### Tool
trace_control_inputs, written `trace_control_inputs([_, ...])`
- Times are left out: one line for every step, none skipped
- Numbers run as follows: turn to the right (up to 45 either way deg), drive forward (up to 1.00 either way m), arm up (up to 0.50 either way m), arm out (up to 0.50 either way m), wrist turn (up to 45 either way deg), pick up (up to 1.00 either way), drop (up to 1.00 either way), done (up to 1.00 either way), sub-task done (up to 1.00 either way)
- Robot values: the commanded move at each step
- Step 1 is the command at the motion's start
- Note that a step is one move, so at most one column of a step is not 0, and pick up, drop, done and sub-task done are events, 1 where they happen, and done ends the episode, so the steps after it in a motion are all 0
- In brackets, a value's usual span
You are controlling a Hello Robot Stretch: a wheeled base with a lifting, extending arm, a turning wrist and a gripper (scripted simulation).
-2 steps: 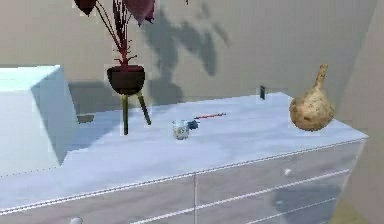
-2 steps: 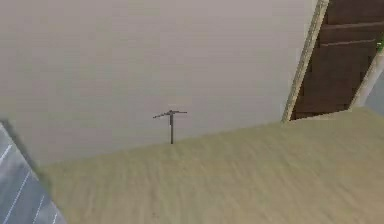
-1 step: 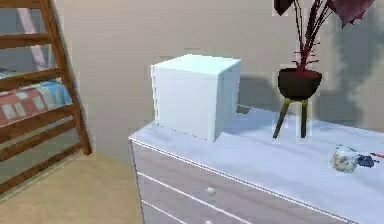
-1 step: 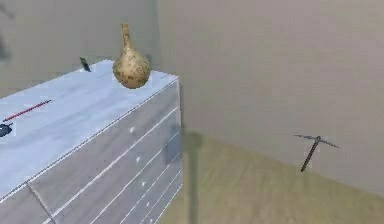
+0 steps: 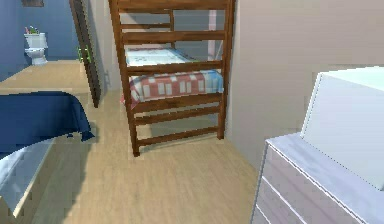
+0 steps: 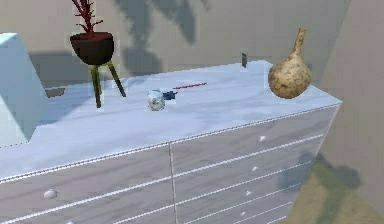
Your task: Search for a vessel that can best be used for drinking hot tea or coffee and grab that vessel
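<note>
Robot body: can't tell colours, shapes, cables, screws or markings from the fwd or arm-side cam. Nothing to annotate for this subj.

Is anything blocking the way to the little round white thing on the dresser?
Nothing visible: bare dresser top lies in front of the small whitish round thing. The potted plant stands left, the gourd-shaped vase right.
</note>
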Motion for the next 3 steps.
trace_control_inputs([0.0,0.0,0.5,0.0,0.0,0.0,0.0,0.0,0.0])
trace_control_inputs([0.0,0.0,0.38,0.0,0.0,0.0,0.0,0.0,0.0])
trace_control_inputs([0.0,0.0,0.0,0.48,0.0,0.0,0.0,0.0,0.0])
